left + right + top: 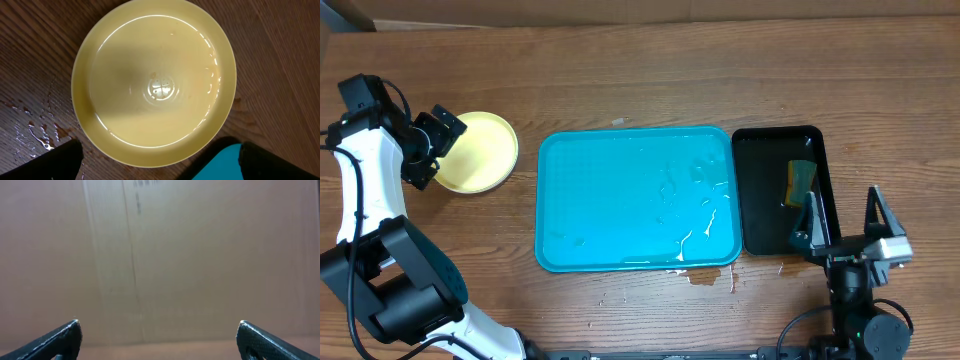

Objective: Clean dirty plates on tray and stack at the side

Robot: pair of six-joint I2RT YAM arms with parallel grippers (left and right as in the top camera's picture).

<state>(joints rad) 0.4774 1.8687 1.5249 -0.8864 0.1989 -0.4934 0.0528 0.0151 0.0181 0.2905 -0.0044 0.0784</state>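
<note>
Left pincer (435, 148) wide above plate (485, 150); wooden table (620, 60) wet.

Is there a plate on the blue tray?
No, the tray is bare but wet; the yellow plate sits on the table beside it.

Robot lab bench, by the look of it: left arm (365, 170) and right arm (850, 285) mounted at a wood-grain table (620, 70), plain cardboard backdrop (200, 255), turquoise tray (610, 200) and black tray (760, 200) set side by side.
</note>
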